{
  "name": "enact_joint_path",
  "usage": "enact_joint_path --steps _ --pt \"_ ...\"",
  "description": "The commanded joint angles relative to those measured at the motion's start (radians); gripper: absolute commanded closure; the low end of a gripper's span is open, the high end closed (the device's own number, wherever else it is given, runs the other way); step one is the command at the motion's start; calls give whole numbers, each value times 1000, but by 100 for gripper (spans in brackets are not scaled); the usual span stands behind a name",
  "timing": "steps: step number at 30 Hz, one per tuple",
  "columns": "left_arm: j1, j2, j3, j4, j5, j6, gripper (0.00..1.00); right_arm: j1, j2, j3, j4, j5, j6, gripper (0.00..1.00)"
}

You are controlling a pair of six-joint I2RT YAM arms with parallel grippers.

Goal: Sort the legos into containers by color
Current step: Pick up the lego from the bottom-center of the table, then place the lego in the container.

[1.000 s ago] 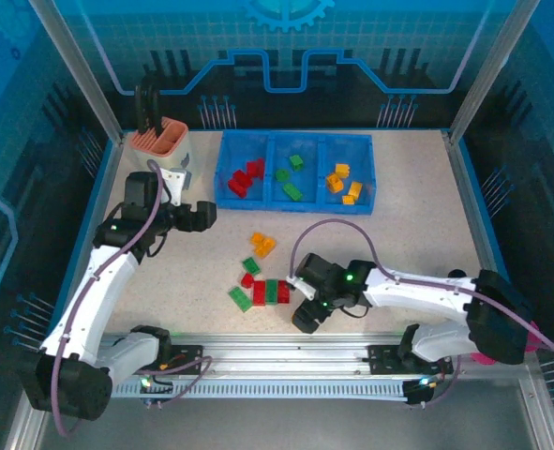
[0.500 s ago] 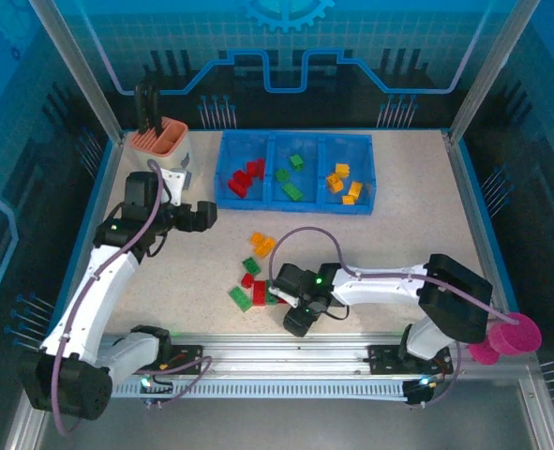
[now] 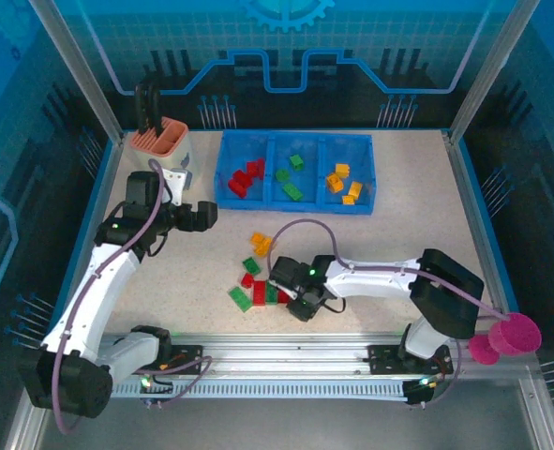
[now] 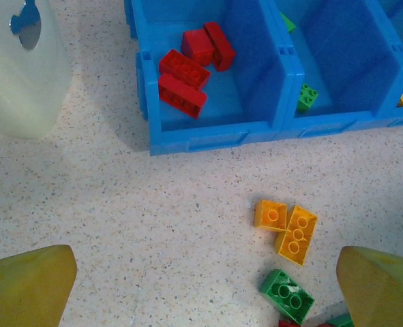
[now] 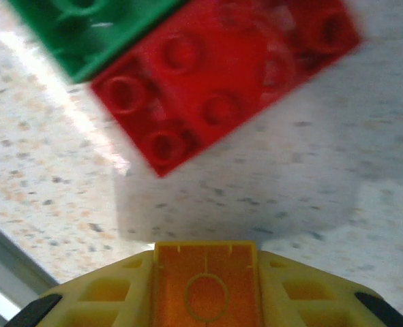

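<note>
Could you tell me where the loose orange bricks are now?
In the top view, the loose orange bricks lie centrally, in front of the blue tray, with a green brick on their near side.

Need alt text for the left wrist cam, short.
A blue tray lies across the top, its left compartment holding four red bricks, the next one a green brick. On the table below lie two touching orange bricks and a loose green brick; the open left end effector's yellow fingertips sit in the bottom corners.
</note>
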Motion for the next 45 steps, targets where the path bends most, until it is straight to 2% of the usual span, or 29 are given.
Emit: enact_joint_path --steps 1,8,12,17,26,36,42,45 --pt "14 10 3 -18 24 11 1 -100 -93 53 -86 48 -34 67" --pt "18 26 9 -21 21 13 1 -458 -205 162 -51 49 -181 68" --pt "20 25 7 -22 21 13 1 -613 -136 278 7 55 -248 68" --pt "23 30 7 -22 23 13 1 -725 23 405 103 28 -273 69" --pt "32 46 9 -22 26 12 1 -832 336 676 118 1 -289 70" --pt "40 70 13 -25 35 12 1 -857 608 980 55 -20 -315 70" --pt "43 85 18 -28 35 11 1 -858 722 1108 22 31 -331 70" --pt "44 89 19 -28 36 11 1 -849 757 1133 17 115 -354 69"
